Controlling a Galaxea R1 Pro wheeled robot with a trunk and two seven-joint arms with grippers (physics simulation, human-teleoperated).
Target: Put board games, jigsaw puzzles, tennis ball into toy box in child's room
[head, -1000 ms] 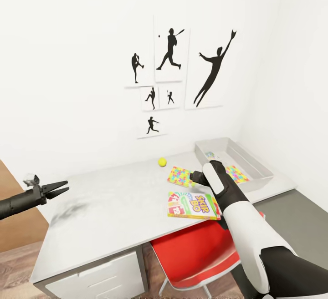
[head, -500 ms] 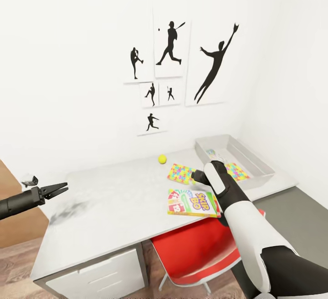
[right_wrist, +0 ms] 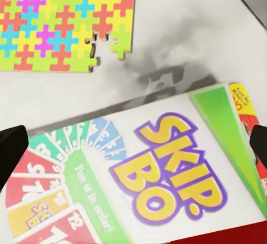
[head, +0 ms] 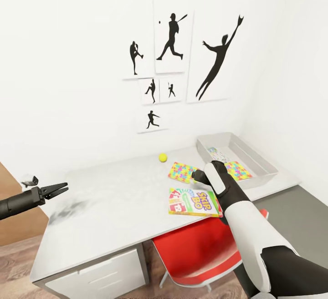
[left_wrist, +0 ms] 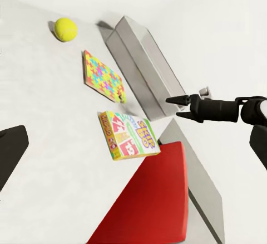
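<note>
Right end effector [left_wrist: 179, 105] stays spread, empty, above board game [right_wrist: 139, 183].

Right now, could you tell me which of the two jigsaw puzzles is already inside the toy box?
The puzzle lying on the floor of the grey toy box. The other puzzle lies flat on the table, between the tennis ball and the Skip-Bo game.

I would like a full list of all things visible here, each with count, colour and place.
Table: one, pale grey, against the wall.
Toy box: one, grey, table's far right; colourful items inside.
Tennis ball: one, yellow, near the wall.
Jigsaw puzzles: two, multicoloured, one beside the box, one inside it.
Skip-Bo game: one, mostly white, front edge.
Chair: one, red, under the table.
Wall pictures: six, black silhouettes.
Left claw: black, open.
Right claw: black, above the game.
</note>
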